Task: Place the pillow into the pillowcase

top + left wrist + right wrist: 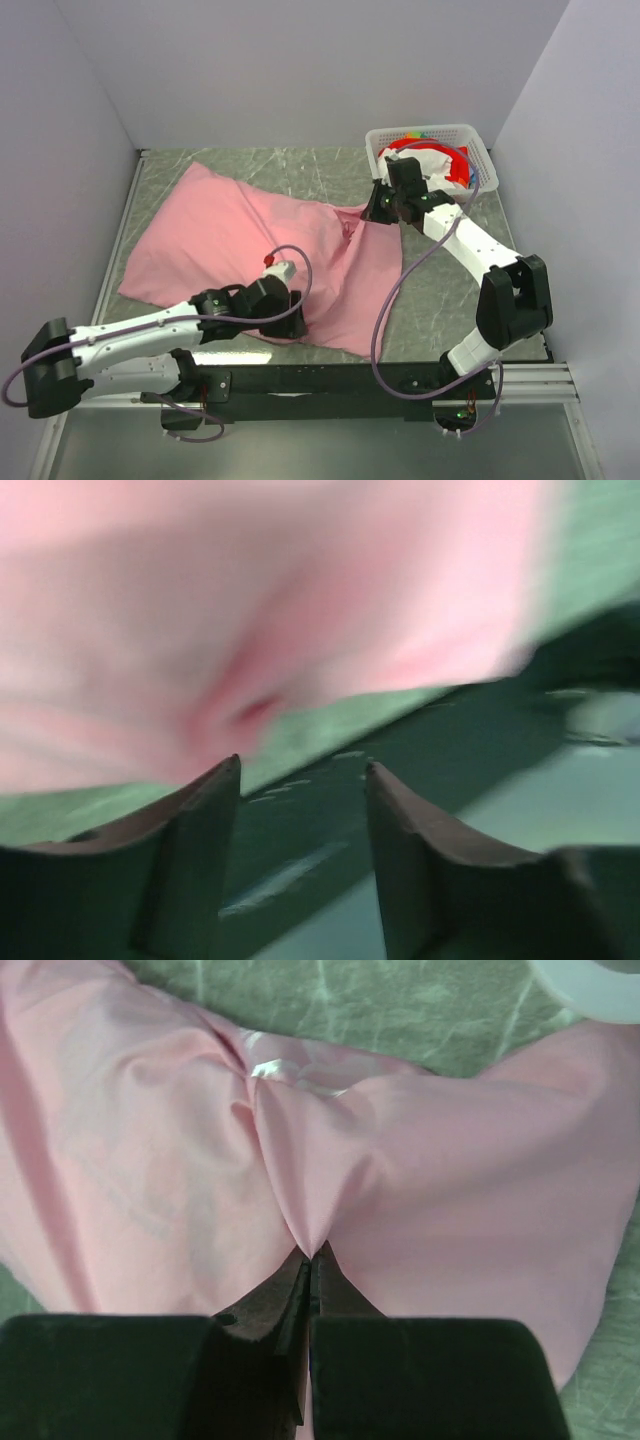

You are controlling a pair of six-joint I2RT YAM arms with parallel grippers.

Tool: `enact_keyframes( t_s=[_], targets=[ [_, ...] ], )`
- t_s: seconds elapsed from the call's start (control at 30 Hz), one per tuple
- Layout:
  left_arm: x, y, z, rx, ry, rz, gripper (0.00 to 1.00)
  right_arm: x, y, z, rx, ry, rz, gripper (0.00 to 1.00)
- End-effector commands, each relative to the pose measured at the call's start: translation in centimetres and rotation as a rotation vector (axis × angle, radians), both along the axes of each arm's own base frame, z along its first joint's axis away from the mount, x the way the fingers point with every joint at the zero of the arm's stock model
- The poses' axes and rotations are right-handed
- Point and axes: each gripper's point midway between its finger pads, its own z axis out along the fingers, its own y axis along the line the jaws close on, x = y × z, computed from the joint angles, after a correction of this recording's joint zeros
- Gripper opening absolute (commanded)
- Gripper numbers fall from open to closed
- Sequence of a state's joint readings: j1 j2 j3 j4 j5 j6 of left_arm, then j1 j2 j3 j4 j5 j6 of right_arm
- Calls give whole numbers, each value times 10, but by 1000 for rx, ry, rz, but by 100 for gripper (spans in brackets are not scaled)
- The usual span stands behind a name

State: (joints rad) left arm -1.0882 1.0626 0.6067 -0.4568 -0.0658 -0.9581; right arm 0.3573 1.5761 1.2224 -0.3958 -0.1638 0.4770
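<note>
**Fig.** A large, thin, wrinkled pink fabric pillowcase [245, 240] is shown spread over the grey-green marbled table [300, 165]. It extends leftward from the white plastic lattice basket [432, 131], and its right edge is gathered just beside that basket. The gathered edge is pinched into a raised fold between the closed fingers of the right gripper [310, 1253]. A small glossy white patch [272, 1068] is visible among the folds beyond the pinch. The left gripper [302, 770] is seen well apart from the basket, at the near hem, with its fingers parted and nothing held; this wrist view is blurred.
</note>
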Motion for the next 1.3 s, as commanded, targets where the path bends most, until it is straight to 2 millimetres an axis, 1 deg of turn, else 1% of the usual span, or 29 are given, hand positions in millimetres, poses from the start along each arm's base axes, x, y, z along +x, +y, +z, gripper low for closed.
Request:
enact_keyframes(
  t_s=[0.0,0.03,0.07,0.1,0.13,0.17,0.2,0.23,0.27,0.3,0.33,0.37,0.4,0.47,0.57,0.6,0.7,0.77,0.8,0.83,0.87,0.9,0.93,0.97,1.07,1.1,1.2,1.23,1.27],
  targets=[
    [19,-46,112,-235,-189,-103,60,-7,6,7,34,-22,48,0],
    [23,-52,119,-245,-203,-105,58,-7,6,6,35,-23,49,0],
    [28,-63,115,-234,-201,-113,57,-7,6,4,34,-20,47,0],
    [33,-72,120,-236,-212,-121,55,-8,5,4,33,-19,44,0],
    [39,-78,115,-215,-207,-105,49,-9,4,5,31,-17,45,0],
    [52,-84,95,-150,-207,-67,44,-9,4,6,29,-19,43,0],
    [63,-89,92,-135,-217,-35,38,-9,4,7,28,-22,42,0],
    [70,-91,83,-117,-208,-11,25,-11,3,8,28,-21,40,0],
    [79,-95,61,-80,-180,7,18,-11,3,9,28,-23,45,0],
    [94,-95,55,-84,-173,58,12,-12,3,10,27,-25,44,0],
    [101,-93,46,-62,-171,87,2,-14,1,11,21,-20,40,0],
    [106,-90,26,-23,-152,115,1,-14,0,13,17,-23,42,0],
    [116,-91,22,-30,-159,136,1,-15,-1,15,15,-27,41,0],
    [124,-89,5,22,-150,169,1,-16,-2,21,12,-35,41,0],
    [133,-90,-7,32,-154,207,1,-19,-3,29,13,-47,44,0],
    [136,-87,-9,39,-155,223,1,-21,-4,31,11,-47,47,0],
    [147,-84,-20,49,-144,239,4,-25,-7,41,12,-62,46,0],
    [151,-86,-19,46,-159,220,9,-26,-10,43,8,-66,42,0],
    [151,-88,-15,30,-172,210,15,-29,-11,45,5,-67,41,0],
    [153,-92,-3,-3,-186,202,19,-30,-13,44,1,-66,41,0],
    [156,-91,2,-7,-203,183,22,-30,-15,45,-1,-67,36,0],
    [159,-91,8,-8,-217,187,28,-31,-16,45,-2,-66,37,0],
    [163,-91,19,-14,-239,183,30,-32,-16,44,0,-62,39,0],
    [168,-90,22,-18,-243,186,32,-32,-16,44,0,-60,39,0],
    [179,-88,31,-11,-255,187,31,-35,-17,43,4,-58,38,0],
    [181,-89,31,-12,-255,184,28,-35,-17,43,6,-59,37,0],
    [181,-94,48,-46,-290,151,22,-36,-19,40,-3,-51,36,0],
    [179,-91,53,-54,-299,153,22,-36,-19,39,-3,-50,35,0],
    [182,-86,54,-40,-313,174,22,-36,-20,39,-2,-48,35,0]
  ],
)
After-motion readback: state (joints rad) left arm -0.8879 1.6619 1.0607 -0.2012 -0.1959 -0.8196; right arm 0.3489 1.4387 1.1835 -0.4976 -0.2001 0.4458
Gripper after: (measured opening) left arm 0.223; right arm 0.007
